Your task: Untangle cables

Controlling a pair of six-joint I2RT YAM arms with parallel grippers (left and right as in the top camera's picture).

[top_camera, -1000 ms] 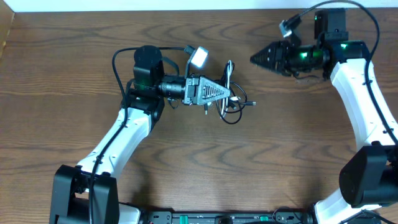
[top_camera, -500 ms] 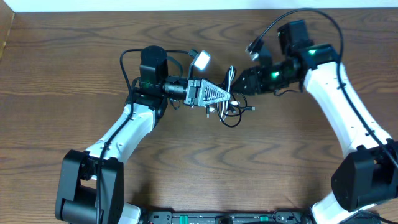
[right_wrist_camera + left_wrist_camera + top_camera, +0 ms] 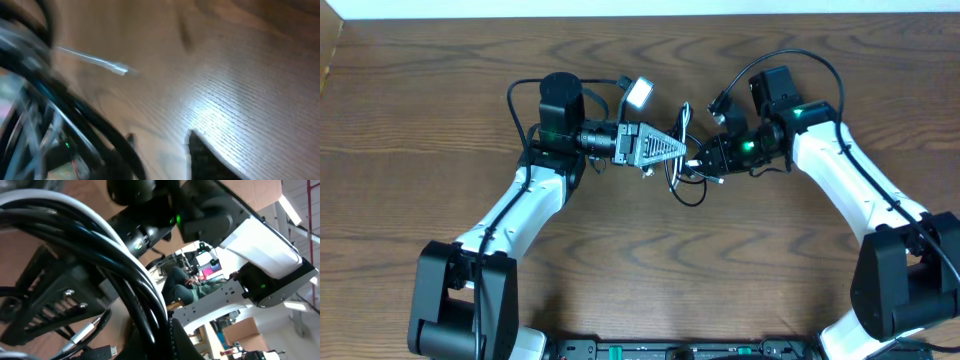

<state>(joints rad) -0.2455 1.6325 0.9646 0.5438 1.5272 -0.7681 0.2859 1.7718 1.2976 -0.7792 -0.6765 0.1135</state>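
Observation:
The black and white cables (image 3: 686, 168) hang tangled above the table's middle. A black loop (image 3: 691, 192) hangs toward the front and a white strand (image 3: 686, 116) runs toward the back. My left gripper (image 3: 684, 153) is shut on the bundle from the left. In the left wrist view, thick-looking black strands (image 3: 135, 280) run into the jaws (image 3: 172, 340), with a white plug (image 3: 82, 335) and a black plug (image 3: 107, 351) below. My right gripper (image 3: 706, 160) sits against the tangle's right side. In the blurred right wrist view its fingers (image 3: 165, 155) are apart over bare wood, with black cable (image 3: 75, 115) and a white plug (image 3: 117, 69) to the left.
Brown wooden table (image 3: 440, 90) with a white wall edge along the back. The left arm's camera light (image 3: 640, 93) sits just behind the left gripper. Thicker black leads loop over both arms. The two grippers are nearly tip to tip.
My right arm has swung left and forward from the back right until its gripper reached the tangle. My left gripper has stayed on the cables, almost still.

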